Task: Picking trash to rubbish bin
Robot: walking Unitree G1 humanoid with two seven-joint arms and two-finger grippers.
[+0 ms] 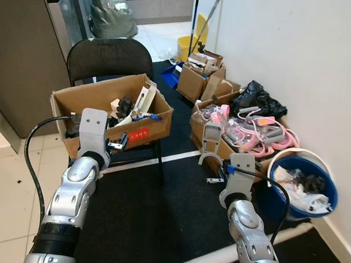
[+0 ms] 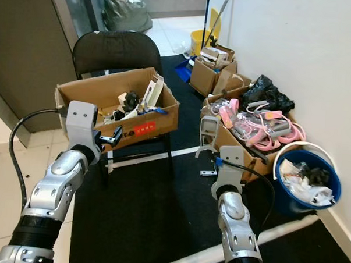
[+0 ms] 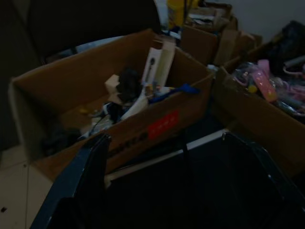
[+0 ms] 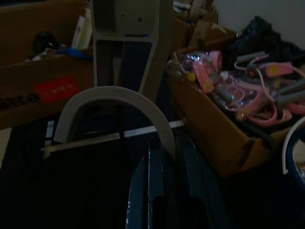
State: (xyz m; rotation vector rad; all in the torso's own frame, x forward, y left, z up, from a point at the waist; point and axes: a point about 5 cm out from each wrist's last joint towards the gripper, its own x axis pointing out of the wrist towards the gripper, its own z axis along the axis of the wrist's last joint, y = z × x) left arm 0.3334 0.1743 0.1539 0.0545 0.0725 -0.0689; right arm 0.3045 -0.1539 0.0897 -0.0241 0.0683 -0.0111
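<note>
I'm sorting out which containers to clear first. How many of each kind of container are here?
Open cardboard boxes: 3 (one on the chair, one with pink items, one by the wall)
Blue bucket with trash: 1
Yellow mop bucket: 1
Total: 5

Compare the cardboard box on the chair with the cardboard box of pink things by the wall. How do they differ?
The box on the chair sits raised on a black chair seat; the box of pink things rests on the floor. The first bears a red label and holds mixed dark and white items; the second holds pink items. Both are open brown cardboard.
</note>
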